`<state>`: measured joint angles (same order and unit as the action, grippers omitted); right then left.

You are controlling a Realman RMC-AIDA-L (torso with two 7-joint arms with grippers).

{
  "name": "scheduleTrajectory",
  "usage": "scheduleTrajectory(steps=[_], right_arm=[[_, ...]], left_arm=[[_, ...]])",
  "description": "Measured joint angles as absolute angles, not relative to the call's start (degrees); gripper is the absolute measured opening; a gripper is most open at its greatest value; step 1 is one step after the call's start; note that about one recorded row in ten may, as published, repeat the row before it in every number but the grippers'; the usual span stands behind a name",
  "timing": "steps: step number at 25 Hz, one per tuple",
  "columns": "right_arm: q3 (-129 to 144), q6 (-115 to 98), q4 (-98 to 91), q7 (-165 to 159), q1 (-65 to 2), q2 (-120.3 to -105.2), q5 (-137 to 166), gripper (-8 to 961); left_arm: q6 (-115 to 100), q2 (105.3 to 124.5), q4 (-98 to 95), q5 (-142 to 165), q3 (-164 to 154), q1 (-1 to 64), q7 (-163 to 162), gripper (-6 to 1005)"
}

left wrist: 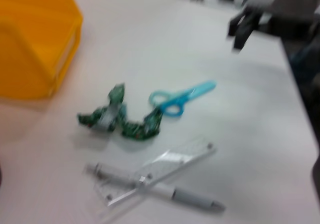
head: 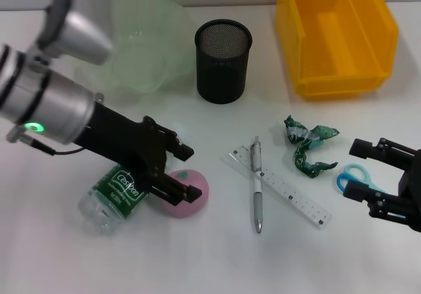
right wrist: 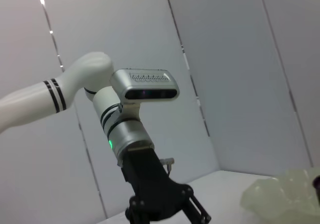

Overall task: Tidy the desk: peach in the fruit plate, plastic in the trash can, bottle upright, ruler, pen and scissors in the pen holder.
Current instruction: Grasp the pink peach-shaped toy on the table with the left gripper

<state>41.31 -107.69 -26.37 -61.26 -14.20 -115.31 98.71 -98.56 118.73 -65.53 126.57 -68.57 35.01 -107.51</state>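
Observation:
A pink peach point(head: 186, 206) lies on the white desk next to a clear bottle point(head: 113, 194) with a green label, which lies on its side. My left gripper point(head: 191, 172) is open just over the peach, its lower finger crossing it. The crumpled green plastic point(head: 306, 147), the blue scissors point(head: 356, 174), the clear ruler point(head: 289, 192) and the silver pen point(head: 257, 187) lie at the middle right. The pen lies across the ruler. My right gripper point(head: 358, 170) is open well above the desk. The left wrist view shows the plastic point(left wrist: 120, 121), scissors point(left wrist: 181, 97), ruler point(left wrist: 162, 170) and pen point(left wrist: 165, 191).
A pale green fruit plate point(head: 141, 44) stands at the back left. A black mesh pen holder point(head: 222, 60) stands at the back middle and a yellow bin point(head: 335, 34) at the back right. The right wrist view shows the left arm point(right wrist: 135, 134) and the plate's edge point(right wrist: 285, 196).

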Motion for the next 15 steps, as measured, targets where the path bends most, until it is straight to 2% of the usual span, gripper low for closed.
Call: scheduleTrajectory(steps=[15], right_arm=[[40.25,-106.02,-25.99,-61.25,-12.92,-115.46,99.18,759]], left_arm=[[-89.06,119.16,-65.69,128.66,-84.33,36.53,-111.88,782]])
